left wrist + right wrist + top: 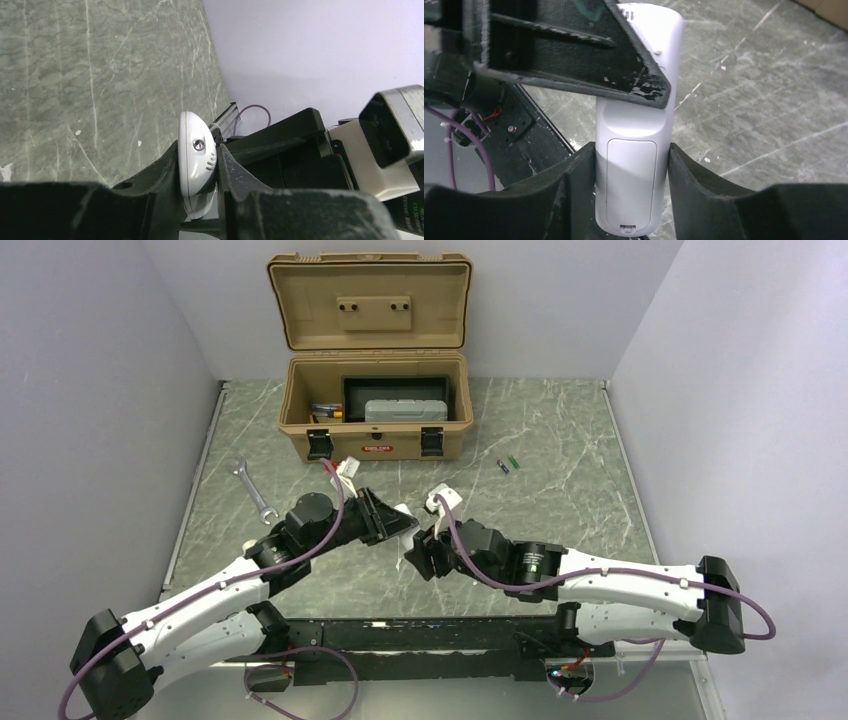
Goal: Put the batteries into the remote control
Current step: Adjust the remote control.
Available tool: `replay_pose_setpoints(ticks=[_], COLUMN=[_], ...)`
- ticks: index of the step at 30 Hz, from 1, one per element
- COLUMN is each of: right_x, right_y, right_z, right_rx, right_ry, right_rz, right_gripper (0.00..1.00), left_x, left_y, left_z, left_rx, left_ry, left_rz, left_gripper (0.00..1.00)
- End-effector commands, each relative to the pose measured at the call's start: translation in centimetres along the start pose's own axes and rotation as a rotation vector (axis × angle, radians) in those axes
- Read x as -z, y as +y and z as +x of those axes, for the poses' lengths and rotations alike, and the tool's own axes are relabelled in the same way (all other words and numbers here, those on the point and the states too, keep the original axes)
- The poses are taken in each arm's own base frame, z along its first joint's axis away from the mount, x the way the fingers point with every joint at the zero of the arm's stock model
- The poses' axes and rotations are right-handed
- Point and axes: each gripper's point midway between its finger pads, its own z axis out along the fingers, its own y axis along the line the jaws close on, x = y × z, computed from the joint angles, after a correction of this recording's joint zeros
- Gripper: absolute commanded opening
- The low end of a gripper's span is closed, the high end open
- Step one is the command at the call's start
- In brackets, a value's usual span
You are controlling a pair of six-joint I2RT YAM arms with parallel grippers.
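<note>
The white remote control (405, 512) hangs above the table between both arms. My left gripper (393, 521) is shut on its front end, where the small lens shows between the pads (196, 150). My right gripper (420, 552) is part open around the other end, one finger at each side of the body (633, 165). The back of the remote control (634, 125) faces the right wrist camera, with the battery cover (631, 185) in place and its latch at the bottom. A left finger (574, 55) crosses over its top. The batteries (510, 464), one purple and one green, lie on the table right of the toolbox.
An open tan toolbox (375, 425) stands at the back centre with its lid up. A silver wrench (253, 492) lies on the left of the table. Grey walls close in both sides.
</note>
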Motion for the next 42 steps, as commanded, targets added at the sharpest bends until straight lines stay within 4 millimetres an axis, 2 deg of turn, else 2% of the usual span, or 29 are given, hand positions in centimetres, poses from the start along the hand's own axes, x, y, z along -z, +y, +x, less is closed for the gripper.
replay_pose_setpoints(ticks=[1,3,5,8,11,19,20,22,24,28,30,33,36,39,42], right_x=[-0.2,-0.3,-0.3,-0.4,-0.6,-0.3,-0.2,0.0,0.2,0.1,0.0,-0.1,0.0,0.0,-0.1], right_y=[1.1,1.1,1.0,0.8,0.9,0.8,0.8,0.7,0.6,0.8,0.9,0.9,0.9,0.8,0.7], right_z=[-1.8,-1.6,-1.4,-0.9,-0.4,-0.2,-0.4,-0.7,-1.0,-1.2,-1.1,-1.0,-1.2,-1.4,-1.6], right_rx=[0.009,0.011,0.01,0.009,0.004,-0.005,-0.004,0.001,0.009,0.03,0.038,0.041,0.043,0.047,0.06], right_ry=[-0.017,-0.016,-0.011,0.007,0.025,0.026,0.022,0.012,0.007,0.015,0.023,0.023,0.016,0.007,0.006], right_rz=[-0.023,-0.025,-0.021,-0.009,-0.013,-0.017,-0.018,-0.015,-0.014,-0.021,-0.02,-0.019,-0.02,-0.016,-0.01], right_gripper=[0.47,0.49,0.59,0.68,0.71,0.21,0.17,0.11,0.08,0.0,0.0,0.0,0.0,0.0,0.0], left_x=[0.0,0.1,0.2,0.3,0.3,0.5,0.5,0.5,0.4,0.4,0.5,0.6,0.6,0.5,0.2], left_y=[-2.3,-2.3,-2.3,-2.4,-2.5,-2.5,-2.4,-2.3,-2.2,-2.0,-2.0,-2.1,-2.0,-1.7,-1.7], left_z=[-1.1,-1.1,-1.3,-1.4,-1.6,-1.7,-1.8,-1.7,-1.5,-1.4,-1.5,-1.6,-1.5,-1.0,-0.6], left_rx=[0.004,0.008,0.011,0.011,0.017,0.022,0.024,0.026,0.028,0.031,0.029,0.026,0.025,0.028,0.027], left_ry=[-0.028,-0.033,-0.041,-0.05,-0.059,-0.071,-0.072,-0.065,-0.058,-0.055,-0.059,-0.063,-0.056,-0.035,-0.008], left_rz=[0.058,0.057,0.06,0.058,0.062,0.06,0.057,0.056,0.056,0.043,0.045,0.048,0.045,0.041,0.043], left_gripper=[0.0,0.0,0.0,0.0,0.0,0.0,0.05,0.28,0.42,0.51,0.5,0.4,0.36,0.37,0.45])
